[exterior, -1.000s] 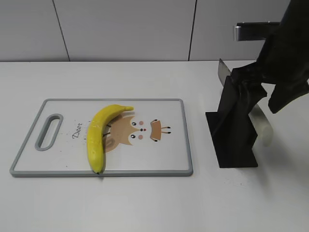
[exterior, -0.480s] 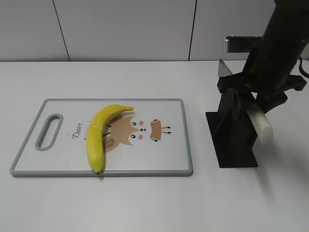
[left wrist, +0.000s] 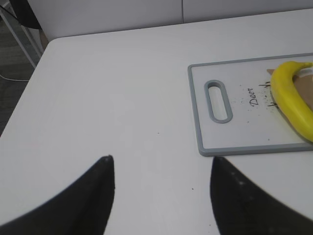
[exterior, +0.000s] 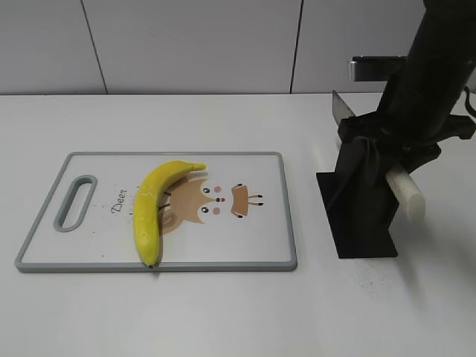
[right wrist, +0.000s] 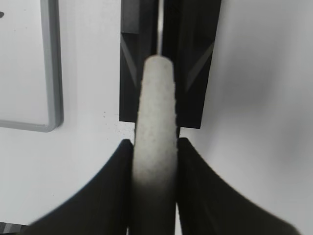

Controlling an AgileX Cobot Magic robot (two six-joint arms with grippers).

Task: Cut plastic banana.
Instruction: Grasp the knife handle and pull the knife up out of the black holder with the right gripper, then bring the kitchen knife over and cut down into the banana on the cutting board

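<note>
The plastic banana [exterior: 149, 208] lies whole on the white cutting board [exterior: 245, 242], curved, with its dark tip at the board's front edge. It also shows in the left wrist view [left wrist: 293, 103]. A knife stands in a black holder [exterior: 361, 223] to the right of the board, with its blade tip [exterior: 340, 105] sticking up behind. My right gripper [right wrist: 154, 142] is shut on the knife's white handle [exterior: 407, 197], which also shows in the right wrist view [right wrist: 156, 98]. My left gripper [left wrist: 161, 159] is open and empty over bare table, left of the board.
The grey-rimmed board [left wrist: 195, 112] has a handle slot [exterior: 74, 202] at its left end. A metal bracket [exterior: 372, 68] sticks out from my right arm above the holder. The table's left edge [left wrist: 29, 83] shows in the left wrist view.
My right arm has come down a little over the knife holder and its jaws have closed around the knife handle. The banana and the board have not moved.
</note>
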